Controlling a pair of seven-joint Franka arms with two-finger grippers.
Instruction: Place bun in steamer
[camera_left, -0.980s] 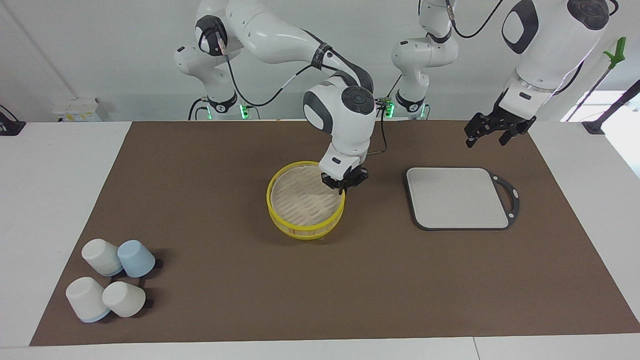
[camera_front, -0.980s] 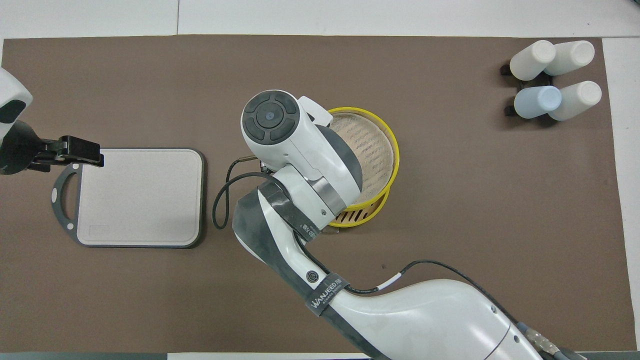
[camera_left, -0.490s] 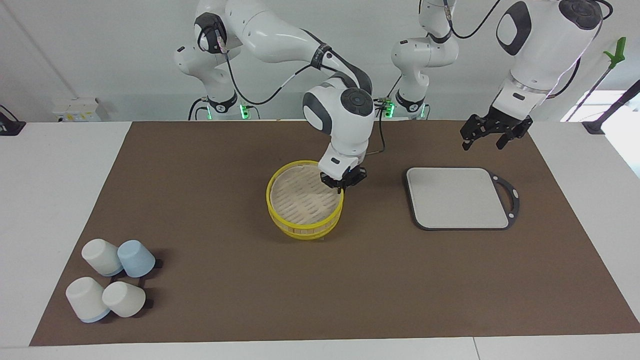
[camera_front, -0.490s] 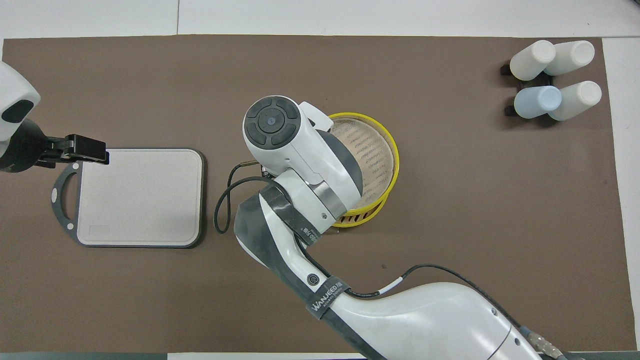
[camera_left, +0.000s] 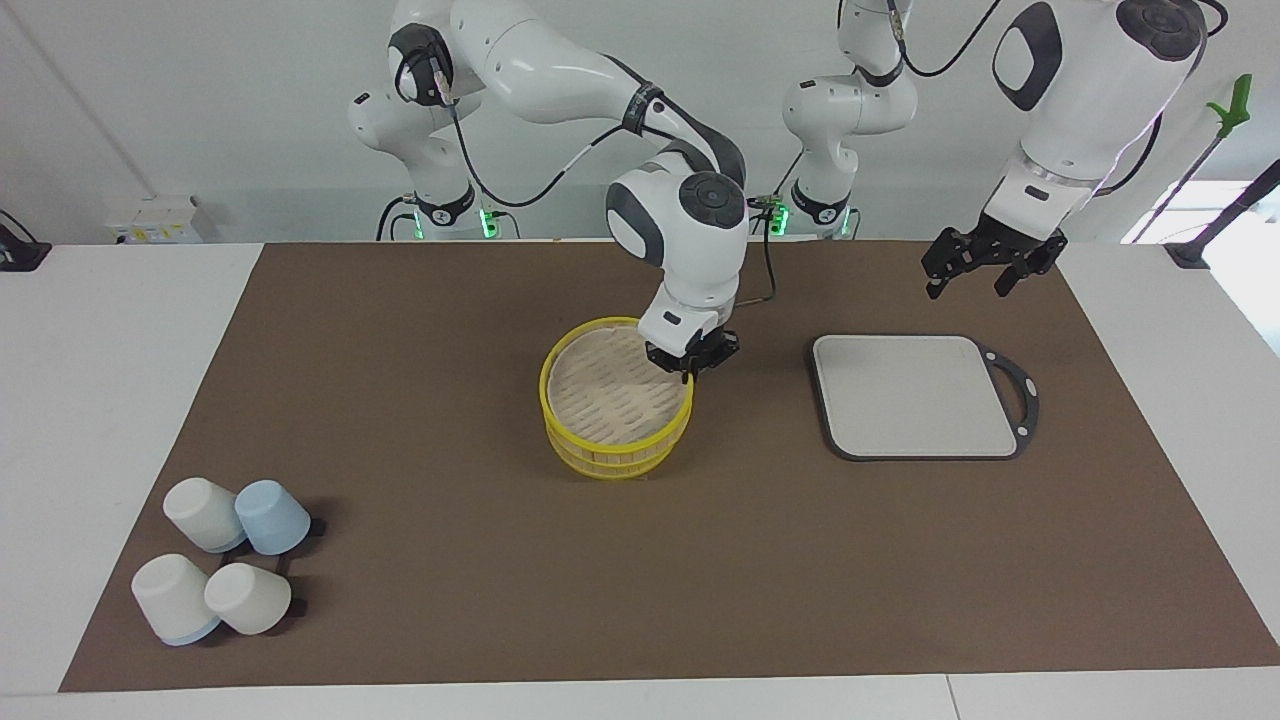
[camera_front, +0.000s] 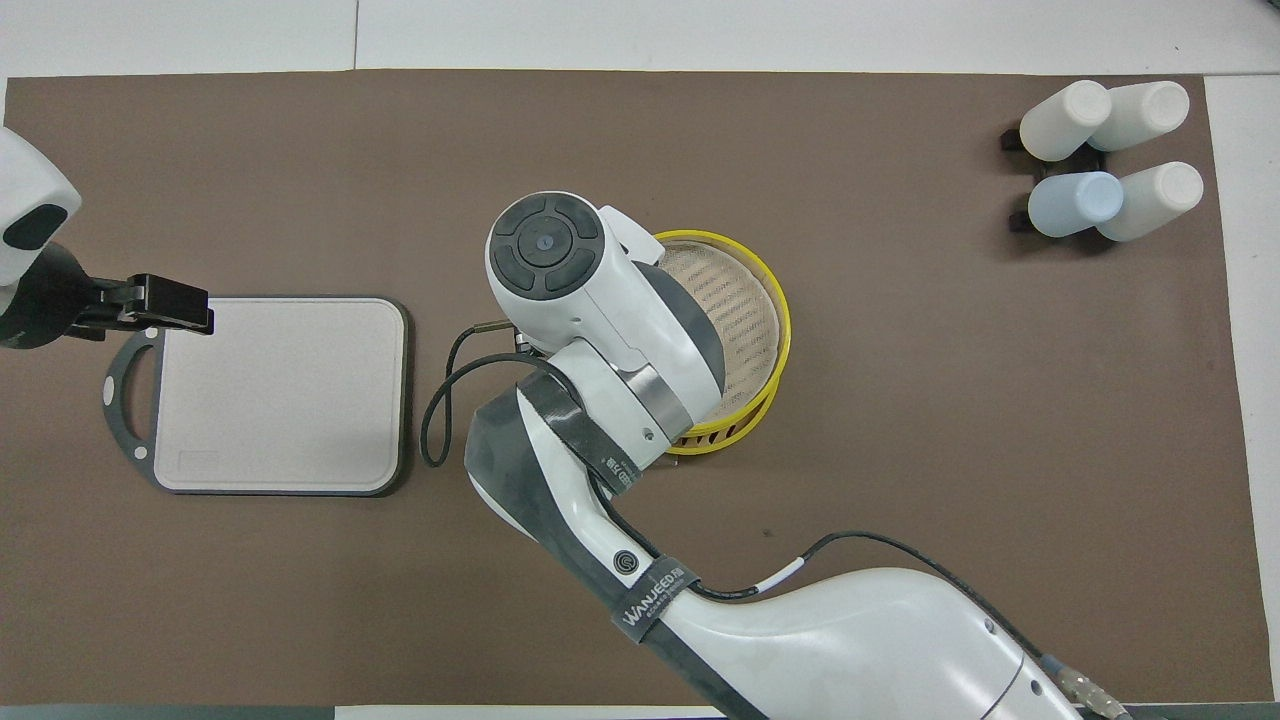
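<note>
The steamer basket (camera_left: 610, 458) stands at the middle of the brown mat, and it also shows in the overhead view (camera_front: 728, 432). Its yellow-rimmed slatted lid (camera_left: 612, 388) sits tilted just over the basket, seen from above (camera_front: 742, 305). My right gripper (camera_left: 690, 366) is shut on the lid's rim at the side toward the left arm's end. My left gripper (camera_left: 973, 268) is open and empty in the air over the grey board's handle end; it shows in the overhead view (camera_front: 172, 303). The bun is hidden.
A grey rectangular board (camera_left: 915, 395) with a dark handle lies toward the left arm's end of the table (camera_front: 280, 395). Several white and blue cups (camera_left: 225, 560) lie in a cluster at the right arm's end, farthest from the robots (camera_front: 1100, 160).
My right gripper has kept the lid tilted just over the basket. My left gripper has stayed above the board's handle end.
</note>
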